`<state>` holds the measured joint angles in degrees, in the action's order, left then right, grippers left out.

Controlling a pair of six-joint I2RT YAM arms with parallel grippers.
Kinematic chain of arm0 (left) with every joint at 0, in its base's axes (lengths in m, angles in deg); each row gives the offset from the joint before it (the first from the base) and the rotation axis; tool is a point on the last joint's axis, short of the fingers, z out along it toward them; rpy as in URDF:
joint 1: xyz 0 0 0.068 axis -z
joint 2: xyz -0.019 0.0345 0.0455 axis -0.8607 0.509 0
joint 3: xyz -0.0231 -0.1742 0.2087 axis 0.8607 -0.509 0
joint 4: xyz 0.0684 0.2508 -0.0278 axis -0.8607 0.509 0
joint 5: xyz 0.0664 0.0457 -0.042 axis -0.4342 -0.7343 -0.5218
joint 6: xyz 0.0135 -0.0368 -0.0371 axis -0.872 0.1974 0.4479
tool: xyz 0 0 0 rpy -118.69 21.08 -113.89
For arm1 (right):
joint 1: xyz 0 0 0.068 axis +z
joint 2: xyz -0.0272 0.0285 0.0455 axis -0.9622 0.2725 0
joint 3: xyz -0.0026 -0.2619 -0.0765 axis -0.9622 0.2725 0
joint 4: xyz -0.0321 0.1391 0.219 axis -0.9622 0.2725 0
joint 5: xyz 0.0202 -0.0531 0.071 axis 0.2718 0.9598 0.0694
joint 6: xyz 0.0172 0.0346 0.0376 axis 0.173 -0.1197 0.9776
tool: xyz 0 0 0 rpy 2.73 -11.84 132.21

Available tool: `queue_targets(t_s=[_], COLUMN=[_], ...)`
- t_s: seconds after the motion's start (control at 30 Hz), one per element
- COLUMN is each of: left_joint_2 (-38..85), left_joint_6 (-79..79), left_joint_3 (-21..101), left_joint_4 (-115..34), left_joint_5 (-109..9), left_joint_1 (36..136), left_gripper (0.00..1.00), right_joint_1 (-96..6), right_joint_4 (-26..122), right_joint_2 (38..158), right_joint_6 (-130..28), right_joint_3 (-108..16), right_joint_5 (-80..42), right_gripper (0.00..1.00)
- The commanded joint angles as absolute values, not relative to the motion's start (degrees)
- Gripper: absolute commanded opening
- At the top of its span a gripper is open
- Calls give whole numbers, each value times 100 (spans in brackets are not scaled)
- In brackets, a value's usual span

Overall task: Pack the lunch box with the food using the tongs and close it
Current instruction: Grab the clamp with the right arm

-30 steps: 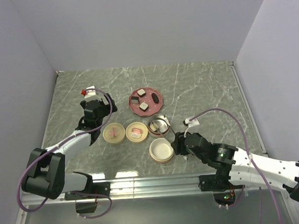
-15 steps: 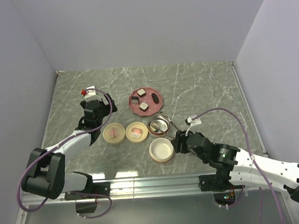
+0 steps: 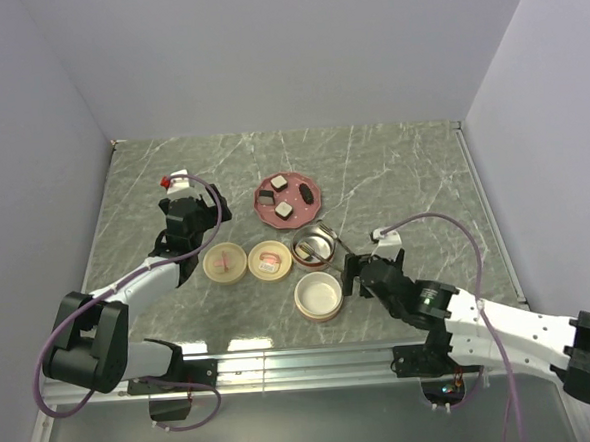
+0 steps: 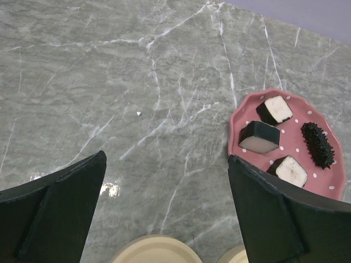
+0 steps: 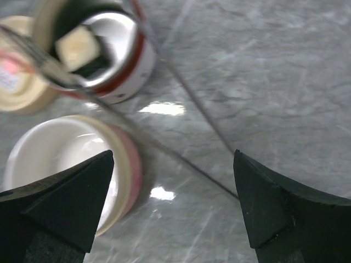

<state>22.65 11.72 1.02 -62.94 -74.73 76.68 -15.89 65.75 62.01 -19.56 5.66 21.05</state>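
The thin silvery tongs [image 5: 197, 107] lie loose, blurred, with their tips across the round metal lunch box [image 5: 129, 66] and their arms running down onto the table. A beige and black piece of food [image 5: 79, 46] sits inside that tin. My right gripper [image 5: 173, 159] hangs open just above the table, holding nothing, with the tongs between its fingers. In the top view it [image 3: 353, 275] is right of the cream bowl. Several more food blocks [image 4: 260, 137] rest on the pink plate [image 4: 241, 118]. My left gripper [image 4: 166, 164] is open over bare table left of the plate.
A cream bowl with a pink wall [image 3: 319, 295] stands just in front of the metal tin [image 3: 314, 247]. Two round cream lids [image 3: 226, 262] [image 3: 269, 260] lie to its left. Grey walls close the table at the back and both sides.
My right gripper has opened wide and let go of the tongs, which now lie across the tin and the table. The left arm has not moved.
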Motion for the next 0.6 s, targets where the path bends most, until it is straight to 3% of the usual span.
queue_targets(t_s=[0.0,0.57], left_joint_2=[2257,2301], left_joint_6=[1254,1236], left_joint_3=[329,338], left_joint_4=[-6473,-6490], left_joint_5=[-7424,-7433], left_joint_1=[7654,7645], left_gripper=[100,100], right_joint_1=[-1951,-2857], right_joint_4=[6400,5749], right_joint_2=[6754,7484], right_joint_6=[-1809,-2468], right_joint_3=[427,348], right_joint_5=[2078,1059], right_gripper=[96,97])
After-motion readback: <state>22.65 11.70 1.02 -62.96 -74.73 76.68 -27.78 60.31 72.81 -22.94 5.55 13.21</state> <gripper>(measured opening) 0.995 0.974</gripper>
